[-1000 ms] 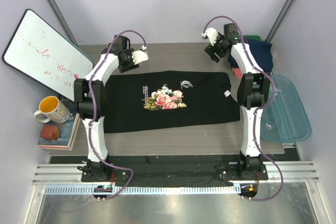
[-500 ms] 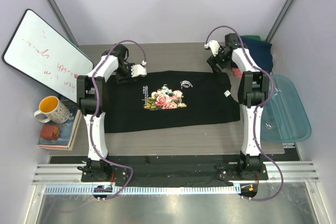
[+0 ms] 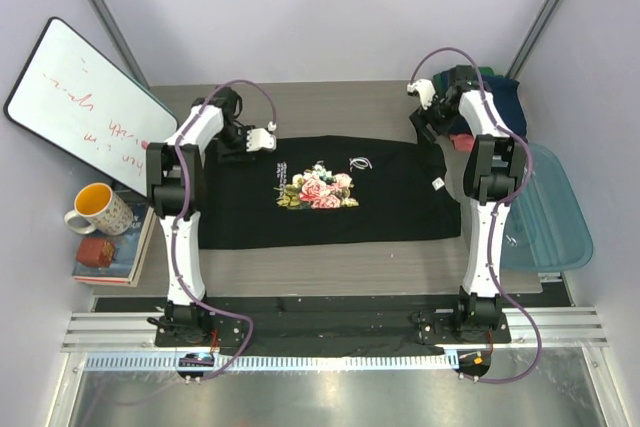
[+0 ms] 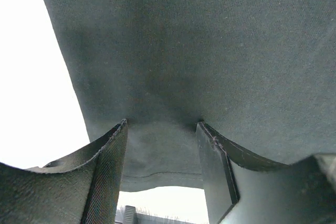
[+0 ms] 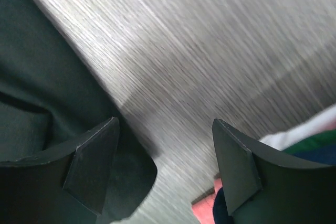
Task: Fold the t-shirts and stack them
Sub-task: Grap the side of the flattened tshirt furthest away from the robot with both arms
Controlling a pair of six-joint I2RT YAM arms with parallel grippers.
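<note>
The black t-shirt (image 3: 320, 192) lies spread flat across the middle of the surface (image 3: 330, 102), its rose print and white lettering facing up. Both arms rise from their bases at the near edge, bend at the elbow beside the shirt's short sides and reach toward the far edge. Each wrist is tipped down at a far corner of the cloth. The left pincer (image 3: 262, 137) sits low over the far left corner. Its wrist view shows the two fingers (image 4: 105, 171) spread, with the shirt's hemmed edge lying between them, not pinched. The right pincer (image 3: 428, 125) hangs at the far right corner. Its fingers (image 5: 89, 166) are likewise spread, with bare wood grain between them and black cloth under the left one. Just beyond that arm, at the far right corner of the surface, rests a pile of other tees (image 3: 495, 97). The pile is navy on top with green showing from under it, and a bit of coral shows in the right wrist view. A blue tub (image 3: 545, 212) lies to the right of the right arm
</note>
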